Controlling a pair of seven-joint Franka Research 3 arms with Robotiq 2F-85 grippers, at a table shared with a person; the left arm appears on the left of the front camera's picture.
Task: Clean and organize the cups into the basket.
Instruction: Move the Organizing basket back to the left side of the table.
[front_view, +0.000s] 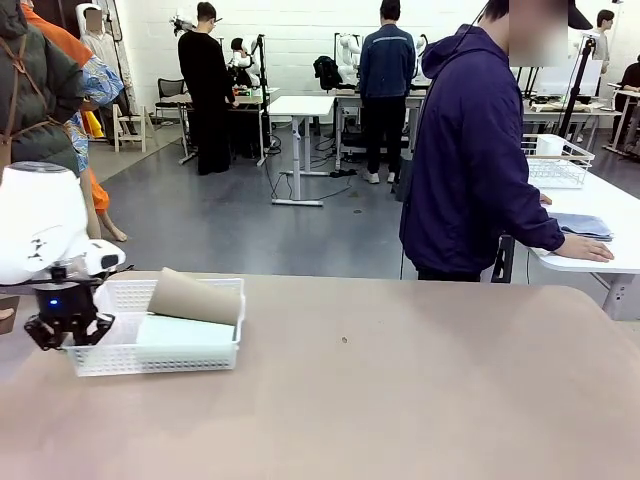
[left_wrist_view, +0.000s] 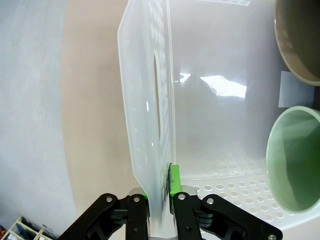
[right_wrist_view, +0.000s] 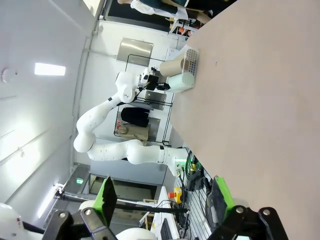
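1. the long tan-topped table (front_view: 400, 390) bears everything, and it is bare and smooth towards its near-left edge; if the arm drags the load that way, the whole lot could slide off the side.
2. the shallow white plastic basket with perforated lattice sides (front_view: 180, 358) sits at the table's left end, pinched by one thin wall only. a one-sided hold like this may let it tilt or flex when lifted or pulled, and the flared rim could bend or slip free.
3. the tan-brown tapered tumbler (front_view: 195, 297) lies on its side in the basket, leaning high across it; it looks the likeliest to roll or tip out if the basket jerks.
4. the pale mint green tumbler (front_view: 185, 331) lies lower in the basket beside it, mouth towards the wrist camera; it could knock against the brown one and shift the weight.
5. the left gripper (left_wrist_view: 159, 192) is clamped tight on the basket's wall, green pads (left_wrist_view: 174, 181) squeezing the plastic; too hard a squeeze might crack or warp it.
6. the right gripper (right_wrist_view: 162, 200) hangs wide apart, holding nothing, well away from the basket; it offers no support if the basket sags.
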